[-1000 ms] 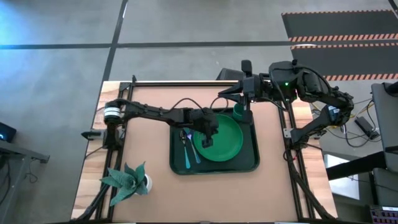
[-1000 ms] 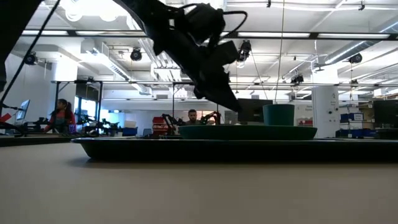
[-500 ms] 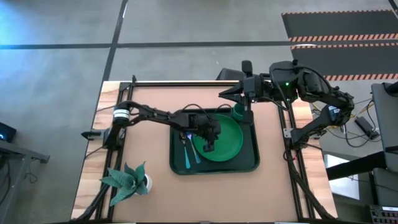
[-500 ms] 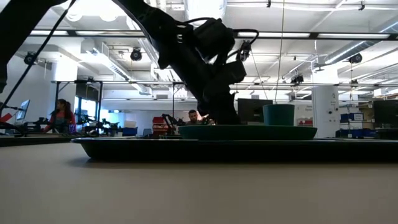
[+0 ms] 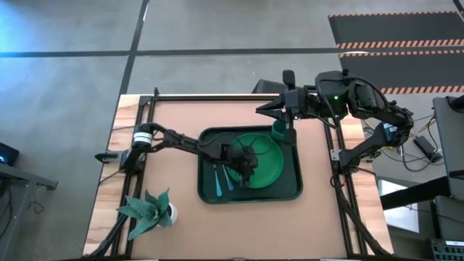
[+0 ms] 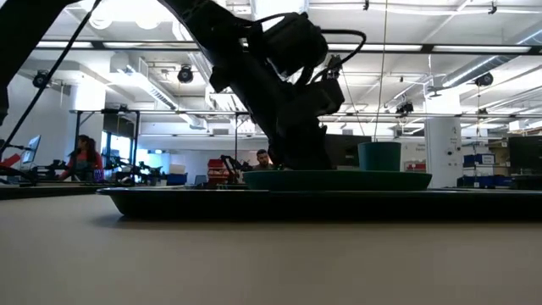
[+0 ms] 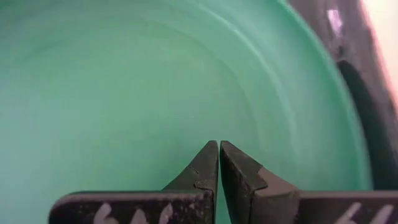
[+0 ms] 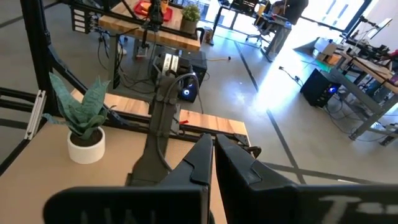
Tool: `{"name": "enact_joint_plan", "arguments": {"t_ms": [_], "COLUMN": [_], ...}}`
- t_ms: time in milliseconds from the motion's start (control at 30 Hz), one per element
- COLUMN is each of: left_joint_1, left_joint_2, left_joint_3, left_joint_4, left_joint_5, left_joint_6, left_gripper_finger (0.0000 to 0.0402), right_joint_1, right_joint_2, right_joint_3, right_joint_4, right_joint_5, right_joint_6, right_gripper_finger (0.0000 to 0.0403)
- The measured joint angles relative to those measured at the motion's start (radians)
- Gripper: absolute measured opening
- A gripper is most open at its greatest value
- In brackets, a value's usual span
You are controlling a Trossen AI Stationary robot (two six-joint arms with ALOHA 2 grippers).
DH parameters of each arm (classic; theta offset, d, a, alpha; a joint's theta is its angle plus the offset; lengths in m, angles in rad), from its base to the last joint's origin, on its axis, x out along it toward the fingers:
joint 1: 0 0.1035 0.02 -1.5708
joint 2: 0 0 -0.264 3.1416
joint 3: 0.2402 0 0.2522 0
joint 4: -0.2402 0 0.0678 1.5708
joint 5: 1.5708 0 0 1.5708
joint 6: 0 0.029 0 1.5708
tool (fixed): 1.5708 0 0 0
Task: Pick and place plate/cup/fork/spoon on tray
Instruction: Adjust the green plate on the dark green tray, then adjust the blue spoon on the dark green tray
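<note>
- Plate [image 5: 262, 161] lies inside the tray [image 5: 293, 190], filling its right-hand part in the high view; the left gripper [image 5: 247, 171] sits low over the plate's left portion; in the left wrist view its 2 dark fingers [image 7: 202, 168] are pressed together tip to tip with nothing between them, and the plate's bright green surface [image 7: 124, 93] spreads all around and beyond the tips.
- Fork [image 5: 228, 176] and spoon [image 5: 217, 181] lie on the tray floor just beside the plate's left rim, their light blue handles running toward the tray's near edge; both are close to the left gripper's fingers, on the side of the arm that reaches in from the table's left; their metal ends are partly hidden by the arm, so which of the 2 is which I cannot tell for sure.
- Cup [image 5: 278, 131] stands upright in the tray's far right corner, just beyond the plate's rim; in the low view the cup [image 6: 378, 157] rises above the plate [image 6: 339, 180] and the tray's rim [image 6: 169, 200], well apart from the left gripper's fingers.
- Right gripper [image 5: 290, 130] hangs over the tray's far right corner, high above the cup; in the right wrist view its 2 fingers [image 8: 199, 158] are closed together, empty.
- Potted plant [image 5: 148, 210] stands on the table [image 5: 174, 116] near its front left corner, well apart from both grippers.
</note>
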Motion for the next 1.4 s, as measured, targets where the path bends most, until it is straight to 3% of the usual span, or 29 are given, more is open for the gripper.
{"name": "enact_joint_plan", "arguments": {"t_ms": [400,933,1200,1400], "left_joint_1": [-0.068,-0.160,-0.170,-0.170], "left_joint_2": [0.000,0.000,0.000,-0.057], "left_joint_3": [-0.002,-0.002,-0.003,-0.003], "left_joint_4": [0.065,0.119,0.146,0.133], "left_joint_5": [-0.007,-0.100,-0.112,-0.246], "left_joint_6": [-0.112,-0.276,-0.275,-0.169], "left_gripper_finger": [0.0000,0.0000,0.0000,0.0000], "right_joint_1": [0.000,0.000,0.000,0.000], "right_joint_2": [0.000,0.000,-0.008,-0.018], "right_joint_3": [0.000,0.000,0.000,0.000], "right_joint_4": [0.000,0.000,0.000,-0.028], "right_joint_5": [0.000,-0.037,-0.037,-0.029], "right_joint_6": [-0.022,-0.022,-0.029,-0.032], "right_gripper_finger": [0.0008,0.0008,0.0008,0.0008]}}
